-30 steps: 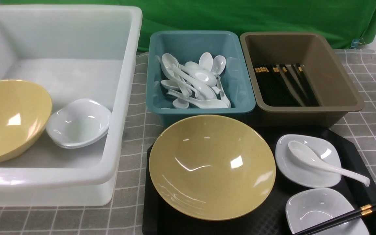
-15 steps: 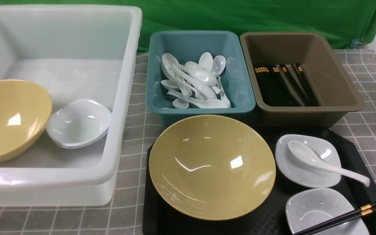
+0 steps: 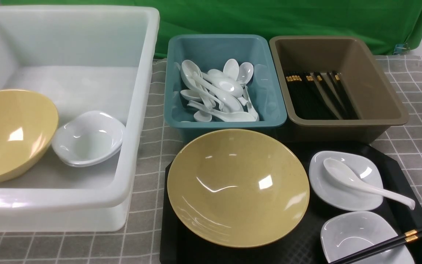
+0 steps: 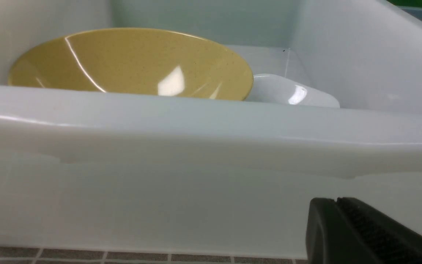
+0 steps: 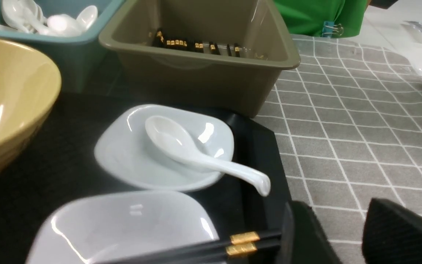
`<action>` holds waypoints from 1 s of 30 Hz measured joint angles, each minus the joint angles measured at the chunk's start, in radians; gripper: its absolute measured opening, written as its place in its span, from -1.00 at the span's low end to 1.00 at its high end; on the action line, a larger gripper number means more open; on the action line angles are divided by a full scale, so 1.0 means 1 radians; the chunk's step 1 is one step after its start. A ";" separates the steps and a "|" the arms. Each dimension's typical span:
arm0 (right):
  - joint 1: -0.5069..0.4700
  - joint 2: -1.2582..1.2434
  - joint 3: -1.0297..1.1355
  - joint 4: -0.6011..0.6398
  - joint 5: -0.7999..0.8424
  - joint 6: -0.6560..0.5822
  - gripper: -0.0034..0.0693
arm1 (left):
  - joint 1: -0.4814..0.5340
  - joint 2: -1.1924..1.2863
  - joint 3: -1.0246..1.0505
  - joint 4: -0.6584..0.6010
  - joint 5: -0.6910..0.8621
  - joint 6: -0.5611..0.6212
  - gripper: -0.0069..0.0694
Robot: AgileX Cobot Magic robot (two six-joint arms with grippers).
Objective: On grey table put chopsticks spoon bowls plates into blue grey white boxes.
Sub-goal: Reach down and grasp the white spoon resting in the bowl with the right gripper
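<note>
Gridded grey cloth table [image 3: 416,91], glossy round yellow bowl [image 3: 238,187], textured black tray [image 3: 174,245]

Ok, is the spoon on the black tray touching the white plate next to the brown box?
Touching. The right wrist view shows the spoon lying with its scoop inside the plate, handle crossing its rim.

white box [image 4: 211,124]: near wall and rim fill the view | yellow bowl [image 4: 134,62]: inside, tilted | white plate [image 4: 291,91]: inside, just beside bowl's rim | left gripper [image 4: 361,234]: jaws together, empty, outside box | counter [image 4: 86,256]: grey gridded strip beneath box
</note>
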 joint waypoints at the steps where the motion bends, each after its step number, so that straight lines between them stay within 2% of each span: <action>1: 0.000 0.000 0.000 0.019 -0.010 0.029 -0.24 | 0.000 0.000 0.000 0.000 0.000 0.000 -0.77; 2: 0.000 0.000 0.000 0.066 -0.029 0.106 -0.24 | 0.000 0.000 0.000 0.000 0.000 0.000 -0.77; 3: 0.000 0.000 0.000 0.066 -0.029 0.106 -0.24 | 0.000 0.000 0.000 0.000 0.000 0.000 -0.77; 4: 0.000 0.000 0.000 0.109 -0.049 0.220 -0.24 | 0.000 0.000 0.000 0.000 0.000 0.000 -0.77; 7: 0.000 0.000 0.000 0.143 -0.062 0.419 -0.24 | 0.000 0.000 0.000 0.000 0.000 0.000 -0.77; 10: 0.000 0.000 0.000 0.149 -0.076 0.496 -0.24 | 0.000 0.000 0.000 0.000 0.000 0.000 -0.77; 14: 0.000 0.000 0.000 0.155 -0.094 0.527 -0.30 | 0.000 0.000 0.000 0.000 0.000 0.000 -0.77; 18: 0.000 0.008 -0.069 0.159 -0.077 0.461 -0.59 | 0.000 0.000 0.000 0.000 0.000 0.000 -0.77; 19: 0.000 0.027 -0.120 0.159 -0.074 0.413 -0.71 | 0.000 0.000 0.000 0.000 0.000 0.000 -0.77; 21: 0.000 0.100 -0.246 0.145 -0.049 0.305 -0.82 | 0.000 0.000 0.000 0.000 0.000 0.000 -0.77; 23: 0.000 0.203 -0.372 0.106 0.015 0.209 -0.85 | 0.000 0.000 0.000 0.000 0.000 0.000 -0.77; 25: 0.000 0.272 -0.440 0.082 0.067 0.179 -0.86 | 0.000 0.000 0.000 0.000 0.000 0.000 -0.77; 28: 0.000 0.439 -0.582 0.021 0.220 0.107 -0.86 | 0.000 0.000 0.000 0.000 0.000 0.001 -0.77; 30: 0.000 0.673 -0.694 -0.009 0.391 0.036 -0.85 | 0.000 0.000 0.000 0.000 0.000 0.001 -0.77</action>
